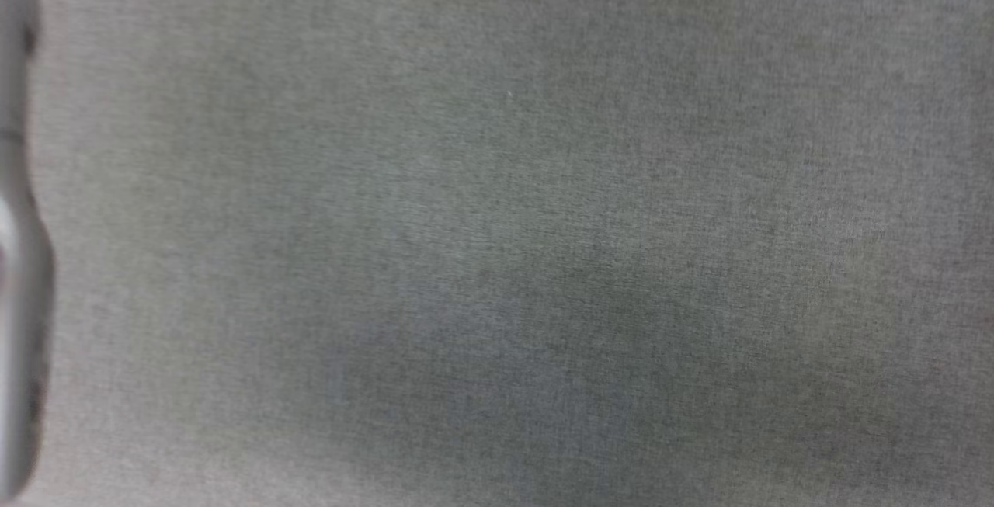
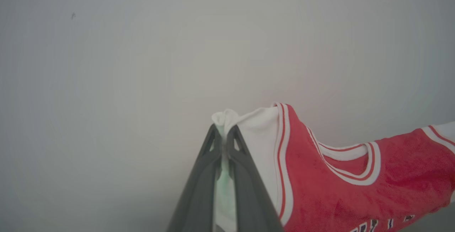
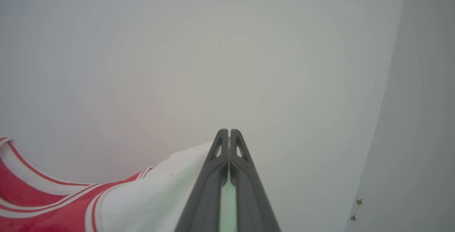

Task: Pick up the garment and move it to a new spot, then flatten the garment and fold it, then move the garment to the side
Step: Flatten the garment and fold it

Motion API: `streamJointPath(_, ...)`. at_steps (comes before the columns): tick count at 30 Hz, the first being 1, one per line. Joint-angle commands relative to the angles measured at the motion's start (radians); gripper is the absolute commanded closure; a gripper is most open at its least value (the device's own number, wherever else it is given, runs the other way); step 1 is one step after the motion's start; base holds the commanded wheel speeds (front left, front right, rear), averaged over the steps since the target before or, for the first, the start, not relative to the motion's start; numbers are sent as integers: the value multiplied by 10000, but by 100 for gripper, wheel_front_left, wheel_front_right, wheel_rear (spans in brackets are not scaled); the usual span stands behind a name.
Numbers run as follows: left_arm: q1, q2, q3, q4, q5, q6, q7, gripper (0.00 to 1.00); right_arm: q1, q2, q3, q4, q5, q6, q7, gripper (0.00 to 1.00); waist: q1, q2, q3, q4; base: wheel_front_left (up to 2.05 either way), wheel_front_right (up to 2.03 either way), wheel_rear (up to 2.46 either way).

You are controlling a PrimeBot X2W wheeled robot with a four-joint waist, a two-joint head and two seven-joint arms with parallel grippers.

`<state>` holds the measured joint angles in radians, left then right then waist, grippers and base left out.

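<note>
Garment (image 2: 337, 175) held up, spanning between both grippers.
Left gripper (image 2: 224, 132) is clamped on one white sleeve, a tuft poking past its tips; right gripper (image 3: 229, 132) is clamped on the other sleeve. Best, I judge: hold both pinches level and lower evenly, so the red body lands flat.

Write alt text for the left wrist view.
The left end effector, fingers shut, pinches the bunched white sleeve of a red jersey. The jersey stretches off to the right, its striped collar and a bit of black lettering visible, against a plain pale surface.
</note>
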<state>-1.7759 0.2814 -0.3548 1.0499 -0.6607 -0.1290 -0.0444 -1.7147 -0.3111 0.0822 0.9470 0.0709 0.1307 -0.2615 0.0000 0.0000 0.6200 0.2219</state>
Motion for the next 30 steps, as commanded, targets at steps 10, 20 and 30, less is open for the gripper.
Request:
streamJointPath(10, 4389, 879, -1484, -2098, -1688, -26, 639, 100, 3506, -1007, 1702, -741, 2898, -3, 77, 100, 0, 0, -3085, 50, 0, 0, 0)
streamJointPath(20, 9623, 2493, -2074, -5340, -2430, 374, 1220, 100, 9408, -2843, 2923, -4214, 5794, -3, 332, 100, 0, 0, -4839, -315, 0, 0, 0)
streamJointPath(30, 14726, 3782, -2116, -9316, -2756, 2210, 778, 100, 14403, -3304, 2011, -7124, 4970, -3, 196, 100, 0, 0, -5064, -549, 0, 0, 0)
